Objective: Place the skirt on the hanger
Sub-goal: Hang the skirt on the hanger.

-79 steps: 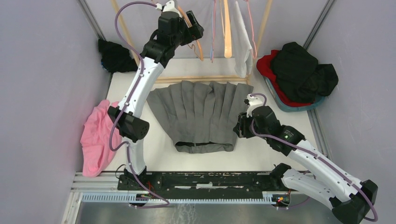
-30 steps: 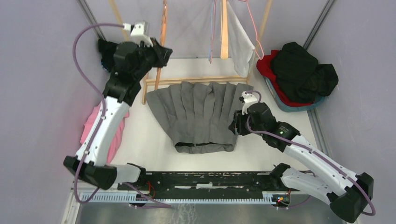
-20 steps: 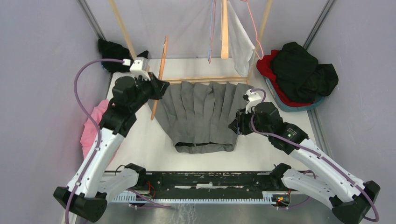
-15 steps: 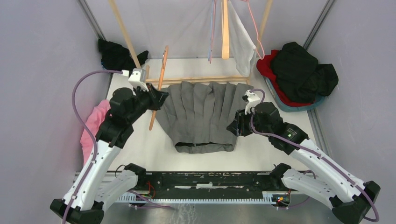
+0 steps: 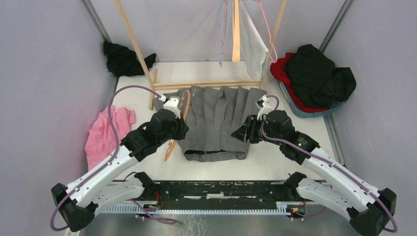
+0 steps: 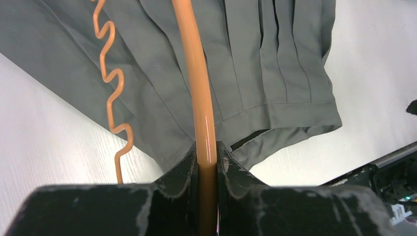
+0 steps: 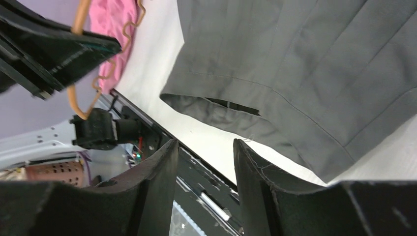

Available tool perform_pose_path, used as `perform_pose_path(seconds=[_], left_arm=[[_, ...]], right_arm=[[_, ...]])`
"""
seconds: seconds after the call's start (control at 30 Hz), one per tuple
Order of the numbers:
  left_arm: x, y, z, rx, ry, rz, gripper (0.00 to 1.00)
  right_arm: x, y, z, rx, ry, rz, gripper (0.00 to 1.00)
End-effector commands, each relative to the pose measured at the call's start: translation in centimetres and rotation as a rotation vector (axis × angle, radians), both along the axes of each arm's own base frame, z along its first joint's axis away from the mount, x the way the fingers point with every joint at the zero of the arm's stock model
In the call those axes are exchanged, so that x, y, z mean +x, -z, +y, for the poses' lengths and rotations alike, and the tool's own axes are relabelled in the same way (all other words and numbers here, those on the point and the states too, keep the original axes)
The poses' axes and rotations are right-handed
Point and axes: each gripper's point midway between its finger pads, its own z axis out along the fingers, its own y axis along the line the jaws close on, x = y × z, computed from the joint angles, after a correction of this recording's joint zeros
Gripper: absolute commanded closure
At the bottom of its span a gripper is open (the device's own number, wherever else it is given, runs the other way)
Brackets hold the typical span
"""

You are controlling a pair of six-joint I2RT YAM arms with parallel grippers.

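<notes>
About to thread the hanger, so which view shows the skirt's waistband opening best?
Right wrist: the waistband opening lies close and unobstructed. Left wrist shows it small beside the hanger; top external only a thin dark slit.

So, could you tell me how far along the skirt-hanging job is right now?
Done: the left claw is shut on the orange hanger. In hand: it hovers over the left side of the grey skirt, while the open right claw sits near the waistband, holding nothing. Left: the skirt lies flat on the table, not yet on the hanger.
</notes>
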Motion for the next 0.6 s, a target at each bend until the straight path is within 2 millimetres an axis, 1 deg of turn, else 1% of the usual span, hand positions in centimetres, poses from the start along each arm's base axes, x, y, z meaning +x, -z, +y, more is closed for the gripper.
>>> perform_pose_path(seconds=[0.0, 0.07, 0.13, 0.17, 0.2, 0.23, 0.3, 0.4, 0.47, 0.57], left_arm=[[1.0, -2.6, -0.8, -0.055, -0.064, -0.113, 0.97], [0.4, -2.8, -2.2, -0.073, -0.005, -0.126, 0.97], [-0.7, -3.1, -4.2, -0.101, 0.084, -0.122, 0.97], [-1.5, -3.2, -5.2, -0.105, 0.131, -0.123, 0.97], [-2.0, -3.3, -5.7, -0.096, 0.152, -0.129, 0.97], [-3.1, -3.4, -6.7, -0.081, 0.191, -0.142, 0.97], [-4.4, -3.0, -7.3, -0.017, 0.211, -0.166, 0.97], [-5.2, -1.9, -7.6, 0.089, 0.198, -0.187, 0.97], [-5.6, -1.5, -8.0, 0.112, 0.192, -0.198, 0.97], [-6.0, -1.4, -8.7, 0.125, 0.176, -0.225, 0.97]], right_arm=[[1.2, -3.8, 1.4, 0.165, 0.052, -0.035, 0.49], [1.4, -4.3, 1.6, 0.201, 0.058, -0.041, 0.50], [1.5, -4.5, 2.0, 0.233, 0.058, -0.031, 0.50], [1.4, -4.8, 2.5, 0.257, 0.044, -0.025, 0.50], [1.4, -4.9, 2.9, 0.284, 0.037, -0.013, 0.50], [1.3, -5.1, 3.1, 0.311, 0.035, -0.003, 0.50], [1.5, -5.1, 3.6, 0.369, 0.047, 0.027, 0.50], [1.9, -5.3, 4.0, 0.449, 0.070, 0.048, 0.50], [2.2, -5.5, 4.3, 0.484, 0.082, 0.060, 0.50], [2.3, -5.5, 4.5, 0.499, 0.097, 0.069, 0.50]])
